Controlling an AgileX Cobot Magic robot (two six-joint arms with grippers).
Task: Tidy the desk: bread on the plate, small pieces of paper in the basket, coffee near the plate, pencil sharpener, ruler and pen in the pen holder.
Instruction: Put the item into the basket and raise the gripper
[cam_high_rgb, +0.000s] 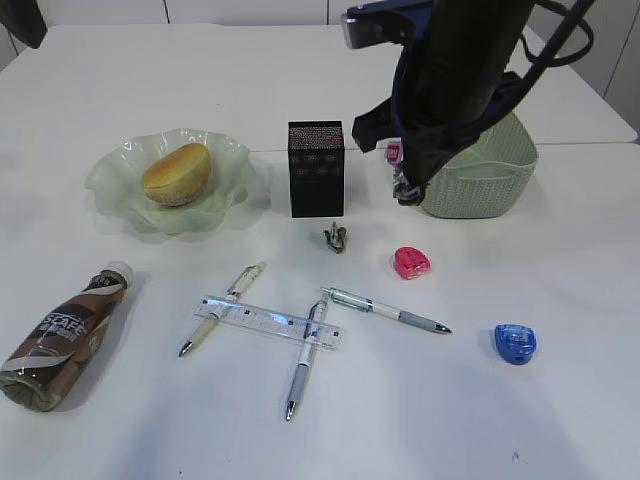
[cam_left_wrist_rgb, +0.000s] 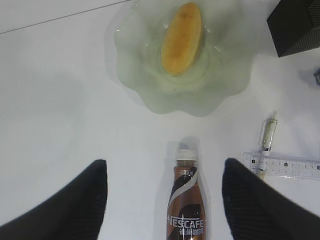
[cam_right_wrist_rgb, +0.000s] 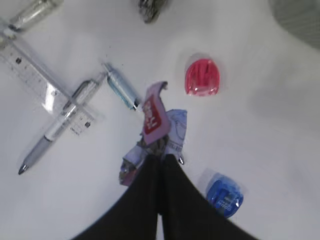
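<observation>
The bread (cam_high_rgb: 177, 173) lies on the green glass plate (cam_high_rgb: 120, 190). My right gripper (cam_high_rgb: 405, 190) hangs above the desk just left of the basket (cam_high_rgb: 480, 175), shut on a pink and grey piece of paper (cam_right_wrist_rgb: 157, 125). A grey wad of paper (cam_high_rgb: 336, 237) sits in front of the pen holder (cam_high_rgb: 316, 168). The coffee (cam_left_wrist_rgb: 186, 200) lies on its side, cap toward the plate (cam_left_wrist_rgb: 145, 75), below and between the spread fingers of my open left gripper (cam_left_wrist_rgb: 165, 162). The ruler (cam_high_rgb: 268, 320) rests across two pens (cam_high_rgb: 305, 360). Pink (cam_high_rgb: 412, 262) and blue (cam_high_rgb: 515, 342) pencil sharpeners lie right of them.
A third pen (cam_high_rgb: 385, 310) lies between the ruler and the blue sharpener. A seam in the desk (cam_high_rgb: 560, 143) runs behind the basket. My left arm barely shows in the exterior view.
</observation>
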